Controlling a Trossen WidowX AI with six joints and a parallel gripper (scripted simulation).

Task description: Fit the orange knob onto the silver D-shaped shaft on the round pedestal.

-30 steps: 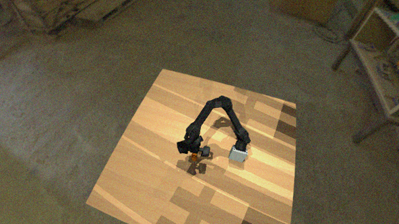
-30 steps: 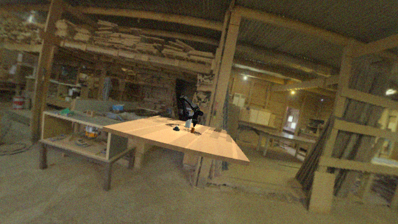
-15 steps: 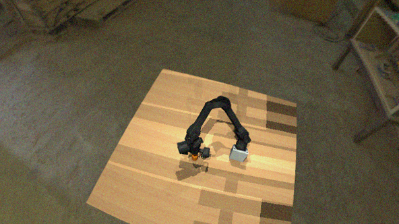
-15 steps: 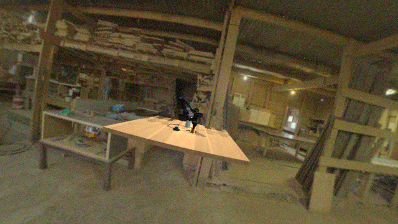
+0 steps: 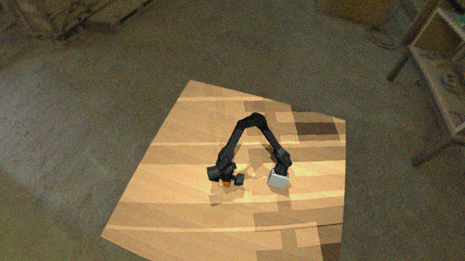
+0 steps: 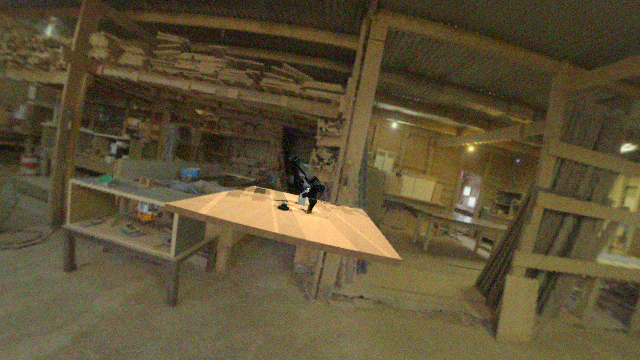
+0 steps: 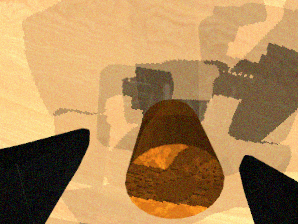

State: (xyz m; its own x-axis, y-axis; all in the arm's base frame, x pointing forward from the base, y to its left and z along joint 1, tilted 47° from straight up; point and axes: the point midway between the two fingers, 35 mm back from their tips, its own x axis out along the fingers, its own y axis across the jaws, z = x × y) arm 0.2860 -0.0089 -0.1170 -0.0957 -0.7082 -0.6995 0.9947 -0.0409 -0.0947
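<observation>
The orange knob (image 5: 227, 183) (image 6: 309, 211) (image 7: 174, 175) appears to stand upright on the table, its top face partly in shadow. Its hole is hidden underneath. My gripper (image 5: 228, 179) (image 6: 311, 205) (image 7: 166, 151) is open over the knob and points down. In the wrist view one black fingertip is on each side of the knob, with a gap on both sides. The dark round pedestal (image 6: 283, 206) is left of the knob in the exterior view. Its shaft is too small to make out clearly. The pedestal is out of the wrist view and I cannot pick it out in the top view.
The wooden table (image 5: 150, 213) (image 6: 345, 240) carries the arm's pale base (image 5: 278, 179) (image 6: 302, 199), to the right of the gripper in the top view. The arm arches between base and gripper. Dark patches and shadows cross the wood. A shelf unit (image 6: 120, 240) stands beyond the table.
</observation>
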